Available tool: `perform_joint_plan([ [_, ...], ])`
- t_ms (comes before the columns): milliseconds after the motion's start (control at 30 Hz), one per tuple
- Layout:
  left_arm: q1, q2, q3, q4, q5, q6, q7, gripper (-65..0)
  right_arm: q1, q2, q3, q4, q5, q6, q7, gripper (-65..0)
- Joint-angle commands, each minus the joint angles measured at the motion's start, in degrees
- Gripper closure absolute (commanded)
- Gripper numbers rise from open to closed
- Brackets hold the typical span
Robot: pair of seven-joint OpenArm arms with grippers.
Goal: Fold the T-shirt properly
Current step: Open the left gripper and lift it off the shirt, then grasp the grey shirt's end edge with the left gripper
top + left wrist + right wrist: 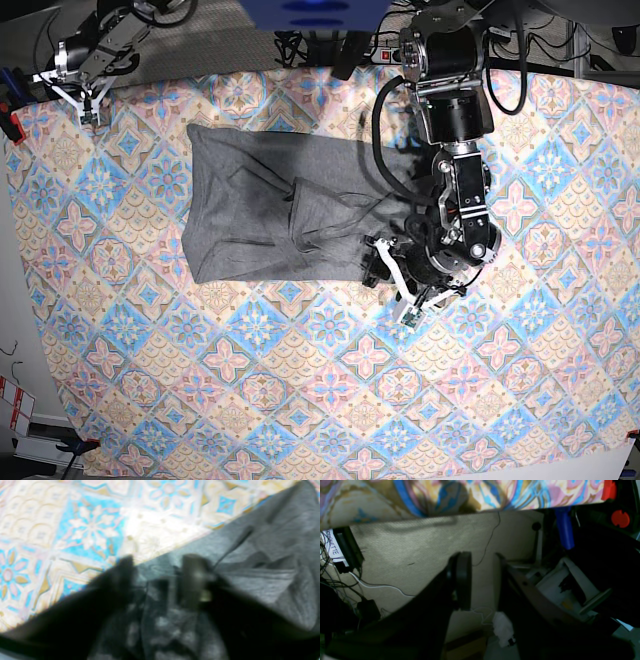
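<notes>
The heather-grey T-shirt [260,200] lies partly folded and creased on the patterned tablecloth, left of centre in the base view. My left gripper [390,275] hovers at its lower right corner. The left wrist view is blurred, but there my left gripper [160,562] has its jaws apart over the T-shirt's [262,555] edge, with cloth beneath them rather than pinched. Far back at the left corner, my right gripper [80,90] hangs beyond the table edge. From its own wrist camera my right gripper [481,557] shows a narrow gap with nothing in it.
The colourful tablecloth [300,380] covers the whole table. A red clamp [12,120] sits at the left edge. Below the table edge, the right wrist view shows floor, cables [377,586], a blue clamp handle [563,530] and a red knob [620,518].
</notes>
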Motion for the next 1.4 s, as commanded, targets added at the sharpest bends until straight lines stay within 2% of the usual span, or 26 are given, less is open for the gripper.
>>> perform_joint_plan([
  [0,-1.05,0.40,-0.09,0.99,-0.85,0.10,-1.18,-47.7,-0.07,0.54,0.27,0.86,-0.42,-0.45,0.09,-14.7],
  [67,-1.23,0.40,0.00,0.64,-0.85,0.10,-1.18,-50.3,-0.07,0.54,0.27,0.86,-0.50,-0.45,0.09,-14.7],
  [200,-4.22,0.40,-0.18,-7.19,-1.03,0.10,-1.27,-48.4,-0.16,0.54,0.27,0.95,-0.50,-0.45,0.09,-14.7],
  [333,-6.94,-0.48,-0.18,-17.47,-6.31,0.10,-3.99,-45.9,-0.16,0.54,0.27,0.95,-0.50,-0.45,0.09,-14.7],
  [433,-6.86,-1.27,0.17,-18.97,-10.53,0.10,-6.63,-43.8,-0.16,0.54,0.27,1.30,-0.50,-0.45,0.09,-14.7],
  [600,-6.86,-1.27,0.26,-19.58,-11.40,0.10,-6.72,-40.0,-0.16,0.54,0.27,1.30,-0.50,-0.45,0.09,-14.7],
  [700,-6.86,-1.27,0.35,-19.67,-11.23,0.10,-6.72,-32.0,-0.07,0.54,0.27,1.30,-0.50,-0.45,0.18,-14.7],
  [867,-6.94,-1.36,2.19,-22.31,-11.14,0.10,-6.72,-10.4,0.37,0.54,0.18,1.30,-0.50,-0.45,0.18,-14.7],
  [900,-6.94,-1.45,3.07,-22.57,-11.14,0.10,-6.63,-8.4,0.37,0.54,0.10,1.30,-0.50,-0.45,0.18,-14.7],
  [1200,-5.71,-1.45,5.89,-18.97,-11.84,0.10,-3.64,-8.5,0.37,0.54,0.18,1.30,-0.50,-0.45,0.18,-14.7],
  [1367,-1.49,-1.45,5.89,-8.59,-11.84,0.10,-3.38,-8.4,0.37,0.54,0.18,1.30,-0.50,-0.45,0.18,-14.7],
])
